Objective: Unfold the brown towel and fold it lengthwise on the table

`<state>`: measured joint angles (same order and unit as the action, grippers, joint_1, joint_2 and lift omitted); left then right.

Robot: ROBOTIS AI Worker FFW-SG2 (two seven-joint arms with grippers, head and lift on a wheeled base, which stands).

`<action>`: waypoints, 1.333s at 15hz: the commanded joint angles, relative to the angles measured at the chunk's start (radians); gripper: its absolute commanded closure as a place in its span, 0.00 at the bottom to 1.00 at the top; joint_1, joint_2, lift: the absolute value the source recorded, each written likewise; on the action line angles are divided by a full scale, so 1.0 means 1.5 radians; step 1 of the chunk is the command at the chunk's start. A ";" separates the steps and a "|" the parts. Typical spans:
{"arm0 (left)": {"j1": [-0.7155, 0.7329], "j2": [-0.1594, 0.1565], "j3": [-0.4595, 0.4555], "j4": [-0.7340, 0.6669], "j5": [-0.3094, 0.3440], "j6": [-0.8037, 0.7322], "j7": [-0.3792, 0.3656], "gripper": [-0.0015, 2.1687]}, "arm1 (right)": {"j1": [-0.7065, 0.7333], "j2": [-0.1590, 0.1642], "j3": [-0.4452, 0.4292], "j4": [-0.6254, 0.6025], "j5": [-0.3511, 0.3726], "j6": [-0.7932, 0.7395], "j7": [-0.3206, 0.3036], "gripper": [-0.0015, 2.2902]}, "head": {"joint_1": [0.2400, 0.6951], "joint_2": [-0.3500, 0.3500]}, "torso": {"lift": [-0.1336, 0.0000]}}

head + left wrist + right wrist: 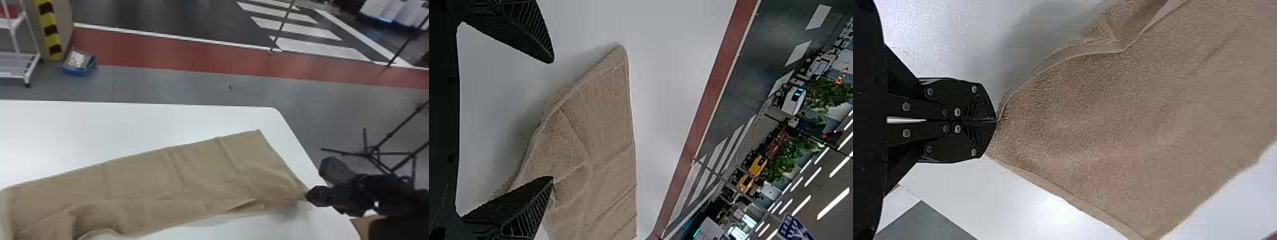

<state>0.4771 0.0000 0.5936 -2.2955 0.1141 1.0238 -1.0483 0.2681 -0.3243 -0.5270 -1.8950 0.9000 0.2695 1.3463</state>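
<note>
1. The right claw (995, 120) clenches the near right corner of the brown towel (137, 185); the left claw (552, 119) is released, fingers spread
2. Best to pinch the loose near edge at left, then draw both ends level and low, without twisting
3. The towel lies across the bench (127, 124), long axis slanting near left to far right
</note>
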 commanded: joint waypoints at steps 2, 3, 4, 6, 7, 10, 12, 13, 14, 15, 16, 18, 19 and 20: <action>0.002 -0.002 -0.007 -0.004 -0.008 -0.033 -0.040 0.02 | 0.004 0.007 -0.072 -0.046 -0.083 0.002 0.012 0.73 | 1.00 0.03 | 0.18; 0.006 -0.002 -0.020 -0.011 -0.009 -0.035 -0.065 0.02 | 0.004 0.008 -0.075 -0.046 -0.083 0.000 0.011 0.73 | 1.00 0.03 | 0.18; 0.010 -0.002 -0.045 -0.014 -0.021 -0.041 -0.102 0.02 | 0.005 0.011 -0.074 -0.046 -0.082 0.002 0.012 0.73 | 1.00 0.00 | 0.18; 0.013 -0.002 -0.098 -0.007 -0.061 -0.088 -0.150 0.03 | 0.006 0.017 -0.066 -0.045 -0.076 0.004 0.010 0.73 | 1.00 0.00 | 0.18; 0.013 -0.002 -0.130 0.003 -0.075 -0.114 -0.155 0.03 | 0.006 0.019 -0.063 -0.042 -0.074 0.004 0.009 0.73 | 1.00 0.00 | 0.18; 0.014 -0.002 -0.244 0.008 -0.148 -0.155 -0.146 0.04 | 0.005 0.029 -0.062 -0.042 -0.069 0.010 0.008 0.73 | 1.00 0.00 | 0.18; 0.020 0.010 -0.315 0.007 -0.191 -0.159 -0.115 0.09 | 0.007 0.031 -0.063 -0.042 -0.067 0.026 0.009 0.73 | 1.00 0.00 | 0.18; 0.031 0.024 -0.344 0.007 -0.212 -0.188 -0.098 0.10 | 0.008 0.033 -0.067 -0.042 -0.067 0.026 0.009 0.73 | 1.00 0.00 | 0.18; 0.044 0.036 -0.361 0.008 -0.224 -0.219 -0.078 0.10 | 0.008 0.033 -0.070 -0.042 -0.067 0.031 0.008 0.73 | 1.00 0.00 | 0.18; 0.052 0.044 -0.367 0.008 -0.229 -0.227 -0.063 0.11 | 0.008 0.034 -0.073 -0.042 -0.067 0.033 0.008 0.73 | 1.00 0.00 | 0.18; 0.052 0.049 -0.372 0.016 -0.241 -0.227 -0.059 0.11 | 0.009 0.036 -0.075 -0.042 -0.067 0.033 0.008 0.73 | 1.00 0.00 | 0.18; 0.051 0.056 -0.354 0.030 -0.243 -0.227 -0.057 0.11 | 0.011 0.039 -0.074 -0.042 -0.067 0.033 0.008 0.73 | 1.00 0.00 | 0.18; 0.050 0.060 -0.332 0.037 -0.243 -0.229 -0.066 0.11 | 0.011 0.041 -0.074 -0.042 -0.067 0.033 0.007 0.73 | 1.00 0.00 | 0.18; 0.044 0.060 -0.312 0.051 -0.243 -0.227 -0.077 0.11 | 0.011 0.043 -0.074 -0.040 -0.067 0.031 0.005 0.73 | 1.00 0.00 | 0.18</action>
<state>0.5506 0.0870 0.0858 -2.2414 -0.2496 0.6828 -1.1545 0.2848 -0.2633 -0.6381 -1.9569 0.7997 0.3182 1.3554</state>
